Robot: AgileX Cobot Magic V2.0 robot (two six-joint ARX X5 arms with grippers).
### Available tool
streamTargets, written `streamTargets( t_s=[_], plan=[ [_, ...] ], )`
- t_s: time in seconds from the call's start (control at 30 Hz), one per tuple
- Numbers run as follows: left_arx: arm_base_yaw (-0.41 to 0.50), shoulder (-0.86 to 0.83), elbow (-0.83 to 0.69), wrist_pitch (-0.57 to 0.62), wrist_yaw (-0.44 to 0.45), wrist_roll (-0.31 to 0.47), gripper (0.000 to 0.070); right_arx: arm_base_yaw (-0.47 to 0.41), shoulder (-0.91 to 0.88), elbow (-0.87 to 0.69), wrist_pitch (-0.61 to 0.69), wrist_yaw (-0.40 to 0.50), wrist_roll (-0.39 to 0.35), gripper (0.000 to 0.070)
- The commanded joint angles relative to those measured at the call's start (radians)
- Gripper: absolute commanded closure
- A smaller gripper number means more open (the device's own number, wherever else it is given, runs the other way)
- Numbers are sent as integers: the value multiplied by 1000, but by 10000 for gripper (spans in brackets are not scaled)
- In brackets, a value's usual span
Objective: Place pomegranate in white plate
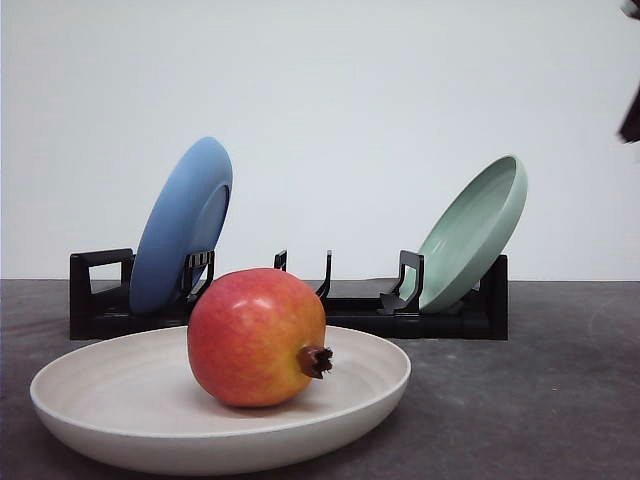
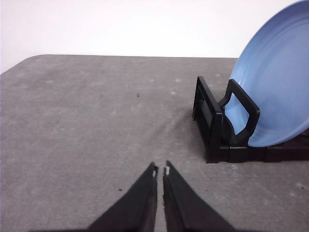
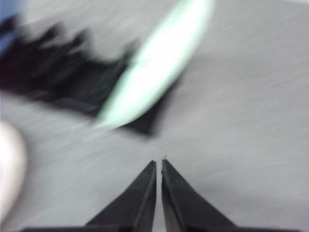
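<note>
- Pomegranate (image 1: 256,337): we see it lying inside the white plate (image 1: 120,430), on the plate's floor near its middle, on its side with the dark brown crown tip pointing to the right in the front view. Its skin is red with a yellow-orange blush near the crown.
- The white plate sits flat on the grey bench (image 1: 540,400), nearest the front camera. In the right wrist view we make out a pale blurred edge (image 3: 9,169) that may be its rim; the blur keeps us from being sure.
- Behind the plate stands a black dish rack (image 1: 350,310). A blue plate (image 1: 185,225) leans in its left end and a pale green plate (image 1: 475,230) leans in its right end, both tilted; the middle slots hold nothing.
- Left gripper (image 2: 161,170): in its wrist view we see the fingers closed almost tip to tip with nothing between them, above bare bench, with the rack's end and the blue plate (image 2: 275,82) beyond.
- Right gripper (image 3: 159,162): the fingers are likewise pressed together and empty, over the bench, the green plate (image 3: 154,67) and the rack (image 3: 53,77) smeared by motion blur ahead of it.
</note>
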Motion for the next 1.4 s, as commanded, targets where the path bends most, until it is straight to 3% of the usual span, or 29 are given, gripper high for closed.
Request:
streamTargets(
  t_s=[0.0, 0.27, 0.7, 0.93, 1.37],
  plan=[
    [0, 0, -10, 13, 2, 14, 700, -14, -37, -43, 52, 42, -31, 686],
    [0, 0, -10, 13, 2, 14, 700, -84, -330, -360, 284, 33, -29, 686],
    [0, 0, -10, 13, 2, 14, 700, -139, -733, -592, 289, 27, -29, 686],
    [0, 0, -10, 14, 2, 14, 700, -159, -743, -598, 287, 74, -30, 686],
    [0, 0, -10, 14, 2, 14, 700, -162, -743, -598, 289, 71, -30, 686]
  ],
)
